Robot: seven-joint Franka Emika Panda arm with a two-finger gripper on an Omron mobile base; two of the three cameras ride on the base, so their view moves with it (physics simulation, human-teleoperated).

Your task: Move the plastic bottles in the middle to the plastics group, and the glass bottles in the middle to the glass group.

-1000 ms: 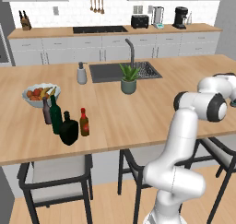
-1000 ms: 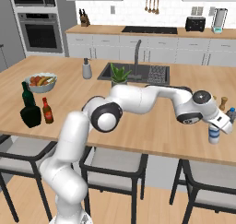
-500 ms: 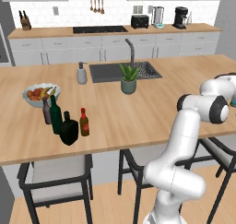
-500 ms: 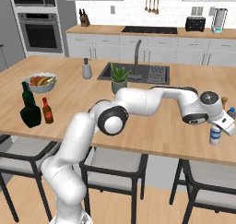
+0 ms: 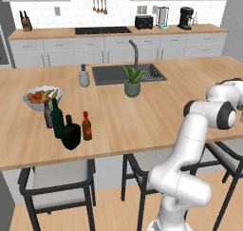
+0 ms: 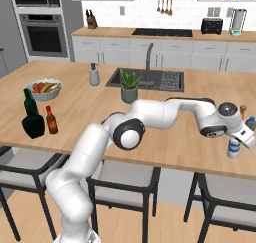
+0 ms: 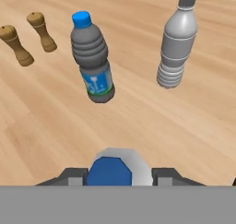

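Observation:
My gripper (image 7: 119,174) is shut on a plastic bottle (image 7: 110,170) with a blue cap, and I look down on the cap between my fingers. In the right base view the gripper (image 6: 240,138) holds this bottle (image 6: 233,149) upright, low over the counter's right end. Ahead stand two plastic bottles: one blue-capped with a label (image 7: 92,57) and a grey one with a dark cap (image 7: 177,43). Far left on the counter are the squat black glass bottle (image 5: 71,132), the small red-capped brown bottle (image 5: 87,126), the tall green wine bottle (image 5: 57,118) and a grey-brown bottle (image 5: 48,114).
Two wooden pepper mills (image 7: 16,45) (image 7: 41,32) stand beside the plastic bottles. A fruit bowl (image 5: 40,97), a soap dispenser (image 5: 84,76), a potted plant (image 5: 132,80) and the sink (image 5: 128,73) sit further back. Stools (image 6: 225,207) stand under the counter's front edge.
The arm has swung a little further right, and the held bottle has come slightly lower toward the counter. The glass bottles on the left have not moved.

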